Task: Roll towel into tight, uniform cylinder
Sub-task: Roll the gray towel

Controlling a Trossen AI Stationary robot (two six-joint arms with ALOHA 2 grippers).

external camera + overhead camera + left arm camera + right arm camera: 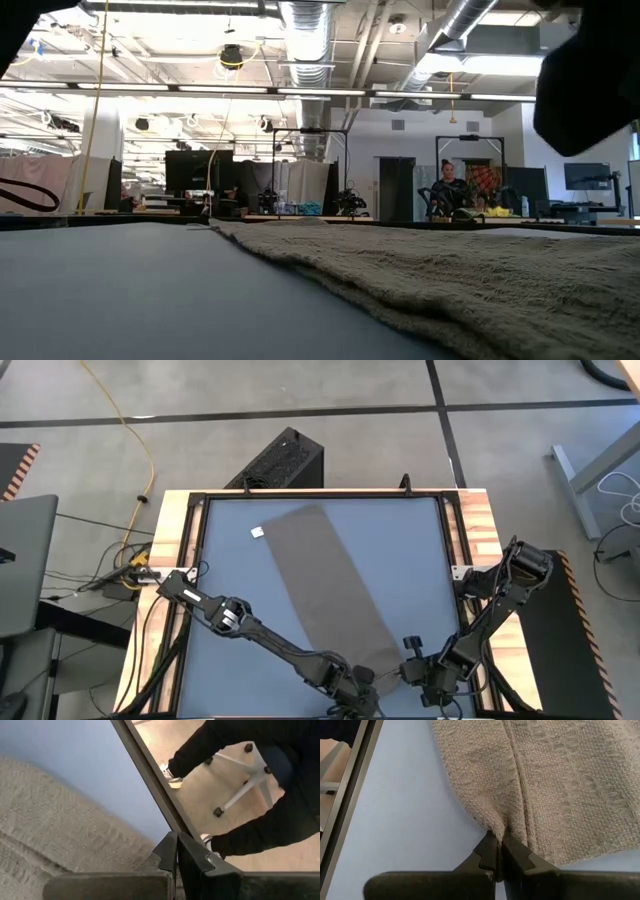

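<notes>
I saw the towel (325,585) lying flat, running diagonally from 11 o'clock toward 5 o'clock across the blue-grey tabletop (230,575), its white tag (257,532) at the far corner. At its near end, the right gripper (497,851) pinched the hem. The left gripper (175,855) sat pressed together at the other near corner. Beyond the table's edge I saw a person's dark trouser legs and a chair base (245,780).

Coarse woven cloth towel (560,780), smooth matt tabletop (410,820)
</notes>
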